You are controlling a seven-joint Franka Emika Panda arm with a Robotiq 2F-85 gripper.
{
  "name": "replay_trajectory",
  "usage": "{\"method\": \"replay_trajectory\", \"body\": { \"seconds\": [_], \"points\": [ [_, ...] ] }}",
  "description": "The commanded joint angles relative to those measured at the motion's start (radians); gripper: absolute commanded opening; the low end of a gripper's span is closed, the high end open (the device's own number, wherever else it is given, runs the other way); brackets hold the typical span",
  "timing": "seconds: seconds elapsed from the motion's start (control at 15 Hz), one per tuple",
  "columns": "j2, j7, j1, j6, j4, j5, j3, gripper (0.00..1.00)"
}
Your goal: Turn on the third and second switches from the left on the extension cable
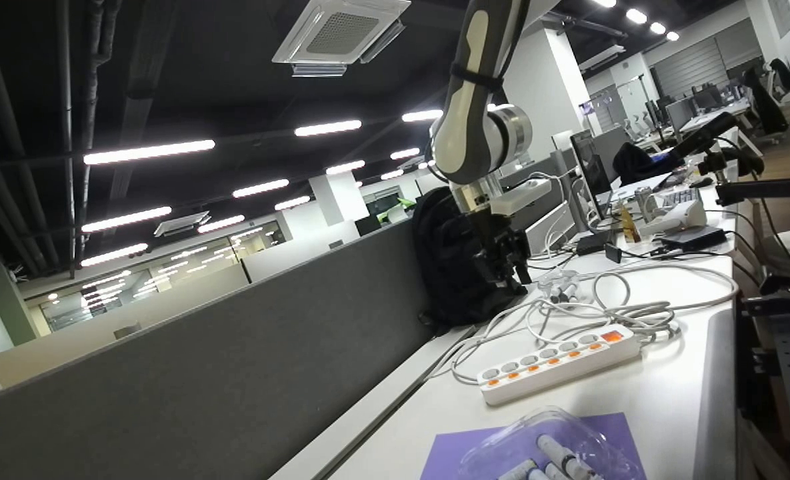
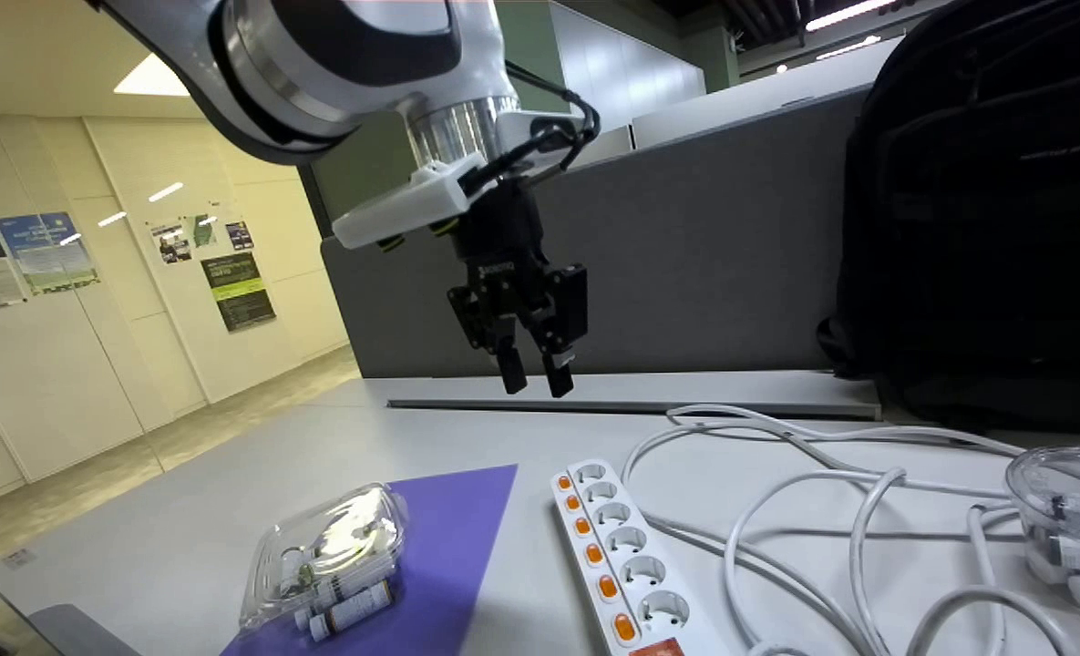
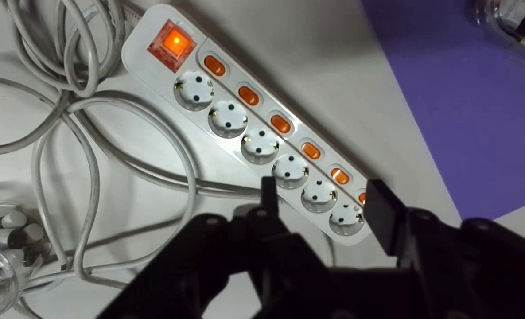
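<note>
My gripper (image 2: 537,387) hangs over the surface (image 2: 230,483), its fingers (image 3: 384,217) apart with a gap between them. The extension cable (image 3: 266,117) lies on that surface with its sockets (image 3: 260,144) facing up; in the wrist view it slants from upper left to lower right, its lower end showing between my fingers. Six small orange switches (image 3: 281,124) run in a row along one edge, each beside a socket, and one finger hides part of the last. I cannot tell which are on. At the upper end a larger square switch (image 3: 176,40) glows orange. The white cord (image 3: 191,173) lies in loops along the socket side, near a clear tub (image 2: 1036,524). On the switch side, apart from the extension cable, is a purple sheet (image 3: 461,110), partly under a clear container (image 2: 357,515) of cylindrical items (image 2: 350,610). A black backpack (image 2: 986,210) shows in both exterior views.
</note>
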Motion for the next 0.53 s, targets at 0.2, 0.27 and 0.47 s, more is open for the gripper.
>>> {"method": "replay_trajectory", "body": {
  "seconds": [0.2,0.27,0.47],
  "points": [
    [0.111,-0.047,0.024,0.090,0.046,0.067,0.000,0.05],
    [0.123,-0.059,0.025,0.097,0.047,0.081,0.003,0.00],
    [0.116,-0.147,0.011,0.067,0.048,0.185,0.020,0.00]
  ]
}}
